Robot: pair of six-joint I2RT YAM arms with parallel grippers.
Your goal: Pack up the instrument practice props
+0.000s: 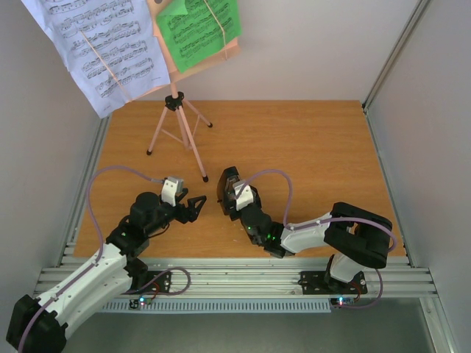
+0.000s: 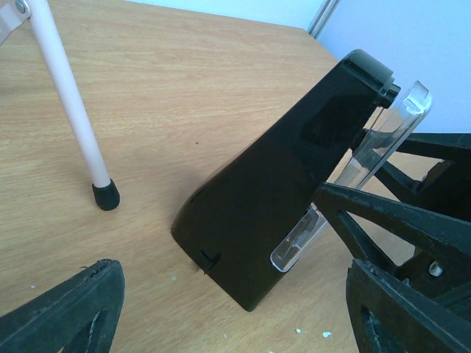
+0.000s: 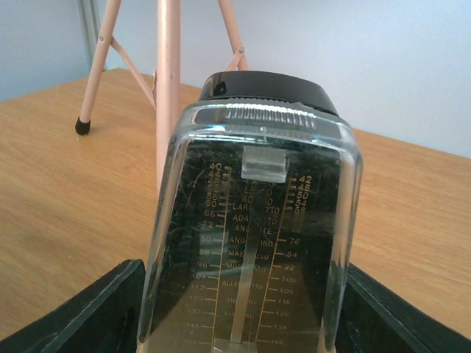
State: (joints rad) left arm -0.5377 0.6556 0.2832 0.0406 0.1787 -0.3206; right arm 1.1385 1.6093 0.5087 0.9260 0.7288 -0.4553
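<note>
The black pyramid metronome [image 1: 225, 190] with its clear cover stands on the wooden table [image 1: 309, 147] in front of the pink tripod music stand [image 1: 176, 121]. My right gripper [image 1: 229, 197] is opening around it, one finger on each side of the cover [image 3: 243, 243]. My left gripper [image 1: 193, 208] is open and empty just left of the metronome [image 2: 280, 184], not touching it. A white music sheet [image 1: 103, 44] and a green one [image 1: 199, 29] rest on the stand's desk. A stand leg shows in the left wrist view [image 2: 70, 103] and in the right wrist view [image 3: 168, 95].
Grey walls close the table at left, back and right. The stand's rubber-tipped feet [image 1: 205, 177] sit close behind both grippers. An aluminium rail [image 1: 243, 278] runs along the near edge. Small white crumbs lie on the wood by the metronome base [image 2: 324, 334].
</note>
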